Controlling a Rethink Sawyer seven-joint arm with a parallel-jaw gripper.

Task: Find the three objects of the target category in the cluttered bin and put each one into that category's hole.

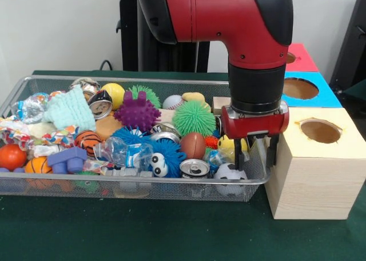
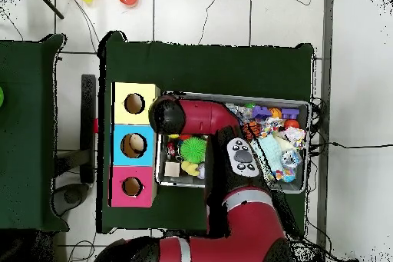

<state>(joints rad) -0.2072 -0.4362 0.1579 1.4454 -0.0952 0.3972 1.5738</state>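
The wire mesh bin [image 1: 143, 181] is full of toys, and in the overhead view [image 2: 309, 145] the arm covers much of it. One wrinkly clear bottle [image 1: 123, 152] with a blue-and-white label lies near the bin's front. A second bottle [image 1: 30, 108] lies at the bin's left end. A third clear piece [image 1: 215, 159] shows near the right end, mostly hidden. My gripper [image 1: 255, 152] is open and empty, and hangs low over the bin's right end beside the yellow-faced box. The red-faced hole [image 1: 291, 57] is partly hidden behind the arm in the front view. It shows fully in the overhead view [image 2: 132, 187].
A blue-faced hole [image 1: 300, 88] and a yellow-faced hole [image 1: 320, 131] sit in the same wooden box row right of the bin. Shiny cans [image 1: 194, 168], spiky balls [image 1: 194, 117], sport balls and a purple block [image 1: 67, 159] crowd the bin.
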